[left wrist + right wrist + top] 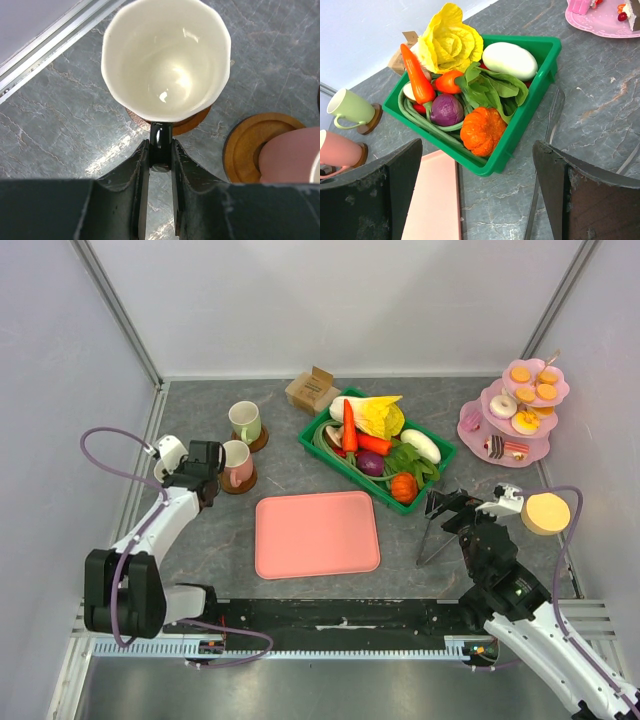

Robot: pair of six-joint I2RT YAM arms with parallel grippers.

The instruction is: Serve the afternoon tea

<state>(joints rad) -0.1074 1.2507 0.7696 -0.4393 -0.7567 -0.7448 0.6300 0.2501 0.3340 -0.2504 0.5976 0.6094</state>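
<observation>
Grey marble table [60, 135], mug [165, 65] gripped by handle in left end effector [161, 149]

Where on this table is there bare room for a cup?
The pink tray in front of the green crate is bare. Grey tabletop is free at the back, between that crate and the tiered stand. The left side is crowded: the green mug, the pink mug and the black-handled mug are close together, with the left claw shut on that handle.
</observation>
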